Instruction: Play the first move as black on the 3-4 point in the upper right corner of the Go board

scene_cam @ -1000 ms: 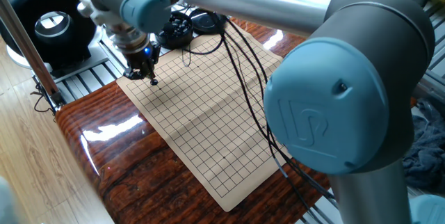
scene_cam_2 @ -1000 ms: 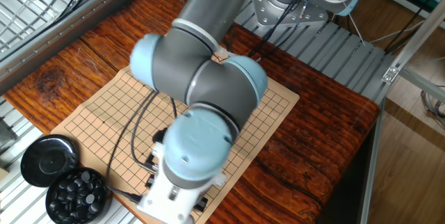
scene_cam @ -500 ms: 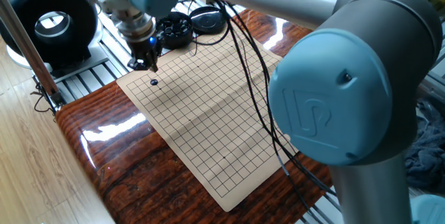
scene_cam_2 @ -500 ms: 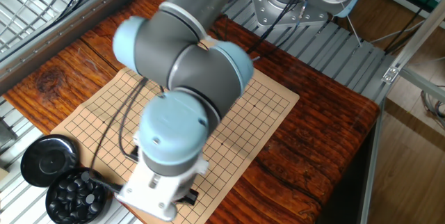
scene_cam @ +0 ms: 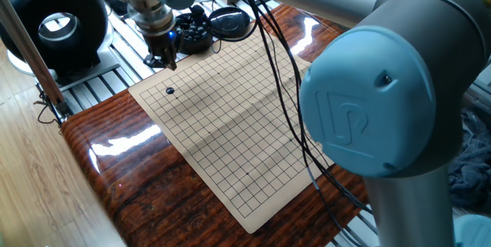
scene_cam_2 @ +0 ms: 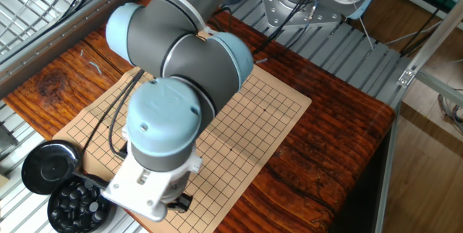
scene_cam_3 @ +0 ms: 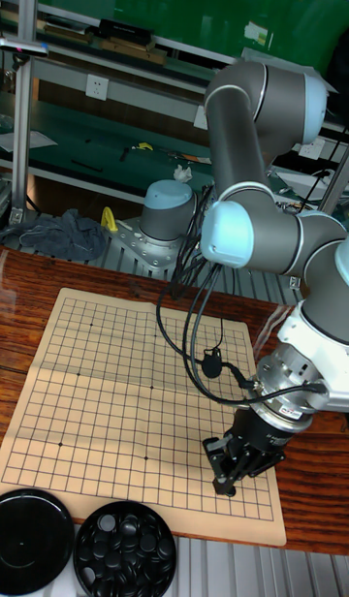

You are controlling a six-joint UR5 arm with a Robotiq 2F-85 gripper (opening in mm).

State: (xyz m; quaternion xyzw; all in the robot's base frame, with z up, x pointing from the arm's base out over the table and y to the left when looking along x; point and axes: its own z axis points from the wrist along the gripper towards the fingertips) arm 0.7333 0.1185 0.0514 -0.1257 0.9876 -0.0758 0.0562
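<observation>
A small black stone lies alone on a crossing of the Go board, a few lines in from the corner closest to the bowl. My gripper hangs above and just behind it, apart from it, open by a narrow gap with nothing between the fingers. In the tall fixed view the gripper hovers over the board's near right corner and the stone shows beside the fingertips. In the other fixed view the arm covers both the gripper and the stone, leaving only part of the board in sight.
A black bowl of stones and its black lid stand just off the board's edge. Black cables trail over the board. A round black device sits beyond the table.
The gripper let go of the black stone on the board, then rose and drew back toward the bowl. The stone stays where it was set.
</observation>
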